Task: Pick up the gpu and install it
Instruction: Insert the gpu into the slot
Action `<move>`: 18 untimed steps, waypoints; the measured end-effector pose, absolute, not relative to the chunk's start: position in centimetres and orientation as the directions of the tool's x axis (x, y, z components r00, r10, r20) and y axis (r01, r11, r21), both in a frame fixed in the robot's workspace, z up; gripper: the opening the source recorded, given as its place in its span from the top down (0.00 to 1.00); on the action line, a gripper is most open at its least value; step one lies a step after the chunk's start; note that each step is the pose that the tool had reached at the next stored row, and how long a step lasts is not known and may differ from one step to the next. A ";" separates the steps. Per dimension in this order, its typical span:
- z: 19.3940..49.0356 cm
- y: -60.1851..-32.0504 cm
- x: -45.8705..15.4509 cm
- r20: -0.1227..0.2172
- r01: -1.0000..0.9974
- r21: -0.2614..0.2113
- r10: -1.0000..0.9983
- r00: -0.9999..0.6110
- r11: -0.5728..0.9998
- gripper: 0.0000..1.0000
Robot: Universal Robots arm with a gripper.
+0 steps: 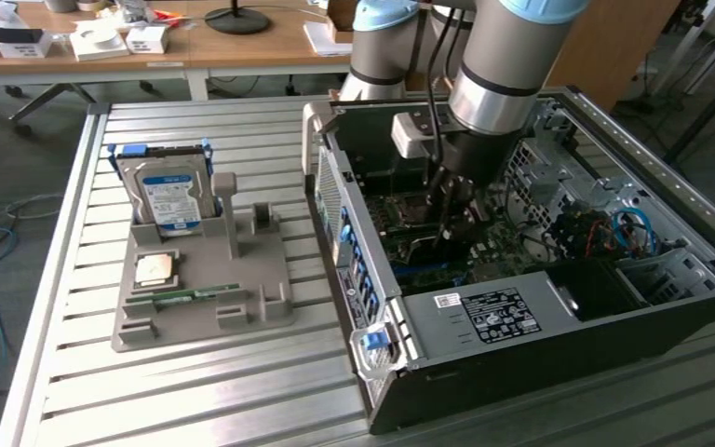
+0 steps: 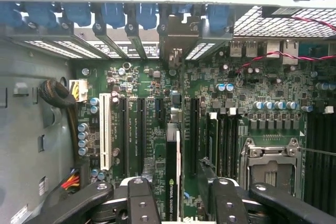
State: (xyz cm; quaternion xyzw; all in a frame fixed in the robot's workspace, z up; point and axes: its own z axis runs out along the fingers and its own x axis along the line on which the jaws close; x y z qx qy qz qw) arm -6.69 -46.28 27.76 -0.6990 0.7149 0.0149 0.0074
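Slatted metal table (image 1: 146, 391), cluttered desks (image 1: 246, 47)

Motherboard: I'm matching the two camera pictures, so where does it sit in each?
Exterior view: the motherboard lies inside the open computer case, beneath the arm.
Wrist view: the motherboard spreads green behind the gpu, edge-on between the claw's open fingers.
Shared landmark: the row of blue slot clips on the case's rear wall.
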 end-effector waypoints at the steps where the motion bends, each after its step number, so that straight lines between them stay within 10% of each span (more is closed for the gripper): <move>1: 27.9 -46.3 -6.7 -0.031 -1.000 0.011 -0.999 -0.023 0.022 0.55; 18: 30.2 -46.3 -6.7 -0.031 -1.000 0.011 -0.999 -0.023 0.022 0.55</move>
